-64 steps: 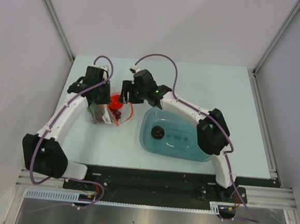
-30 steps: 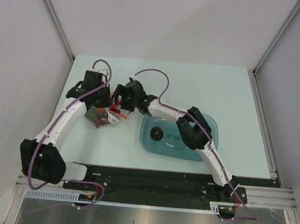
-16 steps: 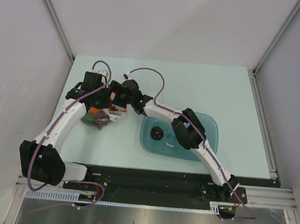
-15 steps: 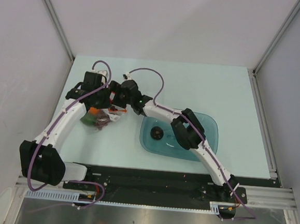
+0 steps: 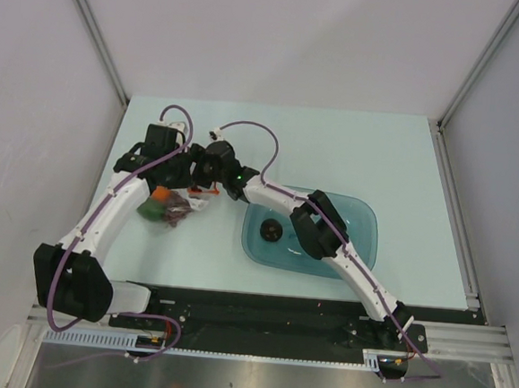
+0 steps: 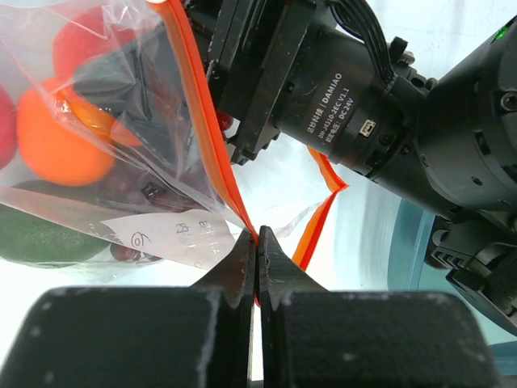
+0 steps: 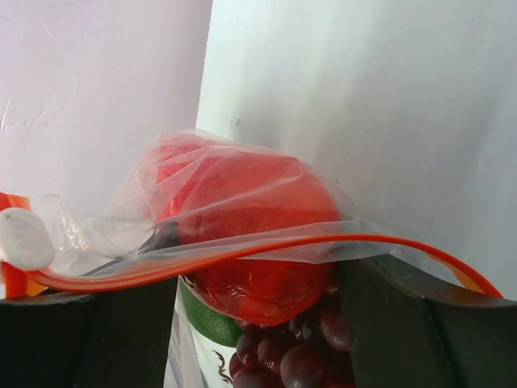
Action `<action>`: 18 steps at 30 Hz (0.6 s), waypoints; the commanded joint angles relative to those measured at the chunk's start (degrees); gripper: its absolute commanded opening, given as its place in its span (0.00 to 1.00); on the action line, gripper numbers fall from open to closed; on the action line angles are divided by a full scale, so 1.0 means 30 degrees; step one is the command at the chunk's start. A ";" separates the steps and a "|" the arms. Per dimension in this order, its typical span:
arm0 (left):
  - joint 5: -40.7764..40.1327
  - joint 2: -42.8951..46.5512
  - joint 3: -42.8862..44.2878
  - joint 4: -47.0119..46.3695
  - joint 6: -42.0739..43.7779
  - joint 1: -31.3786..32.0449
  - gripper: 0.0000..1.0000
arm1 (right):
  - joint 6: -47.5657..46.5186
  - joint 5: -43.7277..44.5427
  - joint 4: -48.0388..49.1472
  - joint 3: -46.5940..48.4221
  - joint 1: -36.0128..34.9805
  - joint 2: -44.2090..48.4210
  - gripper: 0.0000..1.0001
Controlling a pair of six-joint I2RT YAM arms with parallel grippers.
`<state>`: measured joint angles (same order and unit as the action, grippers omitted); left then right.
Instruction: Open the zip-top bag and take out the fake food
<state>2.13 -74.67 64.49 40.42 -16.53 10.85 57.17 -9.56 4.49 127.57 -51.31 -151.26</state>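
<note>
The zip-top bag [image 5: 177,207] lies at the left middle of the table with the fake food inside. In the left wrist view my left gripper [image 6: 256,240] is shut on the bag's orange zip strip [image 6: 202,129]; an orange fruit [image 6: 65,145], a red one [image 6: 85,48] and a green one [image 6: 36,238] show through the plastic. My right gripper [image 7: 258,323] is open at the bag's mouth, with a red fruit [image 7: 250,234] between its fingers [image 7: 428,323], above the dark-red grapes [image 7: 299,352]. From above, the left gripper [image 5: 176,177] and the right gripper [image 5: 199,173] meet over the bag.
A teal translucent tub [image 5: 345,246] stands right of the bag with a small dark object [image 5: 273,232] in it. The right arm's forearm reaches across the tub's right part. Grey walls enclose the table on the left, back and right.
My right gripper has moved left to the bag's mouth, close against the left gripper. The bag has shifted a little to the left, with the left gripper still holding it.
</note>
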 commanded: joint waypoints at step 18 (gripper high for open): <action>-0.2527 0.0957 -0.0725 -0.0672 0.1087 -0.0745 0.00 | -0.4729 -0.5301 -0.6124 -0.6071 0.1193 0.7938 0.00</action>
<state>-3.25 -72.95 62.87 40.73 -15.09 9.89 48.45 -18.81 -9.74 112.71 -48.71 -133.91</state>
